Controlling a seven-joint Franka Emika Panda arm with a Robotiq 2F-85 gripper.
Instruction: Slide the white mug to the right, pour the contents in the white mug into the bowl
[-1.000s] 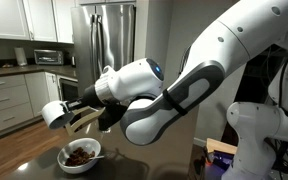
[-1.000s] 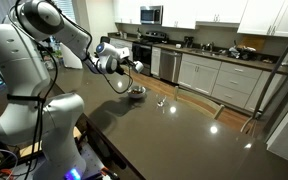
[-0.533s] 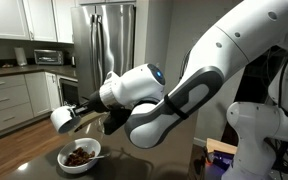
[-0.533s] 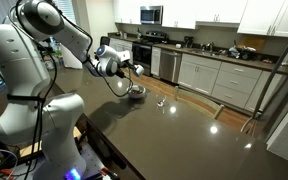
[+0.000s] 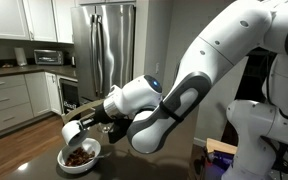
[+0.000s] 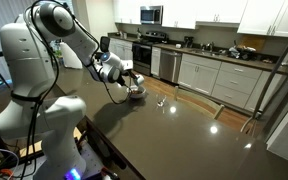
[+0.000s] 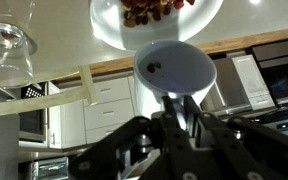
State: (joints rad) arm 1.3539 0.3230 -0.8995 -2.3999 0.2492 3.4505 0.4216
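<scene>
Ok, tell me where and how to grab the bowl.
Set the white mug down first. Pinch the bowl by its rim, coming down from above: it is wide and shallow, probably too broad to span, and the brown food pieces sit mid-bowl, leaving the rim bare.

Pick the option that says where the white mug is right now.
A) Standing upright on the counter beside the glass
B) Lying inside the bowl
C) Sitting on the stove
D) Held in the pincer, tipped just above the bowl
D: in an exterior view the white mug hangs tilted right over the bowl of brown food pieces, and the wrist view shows the pincer clamped on it.
</scene>
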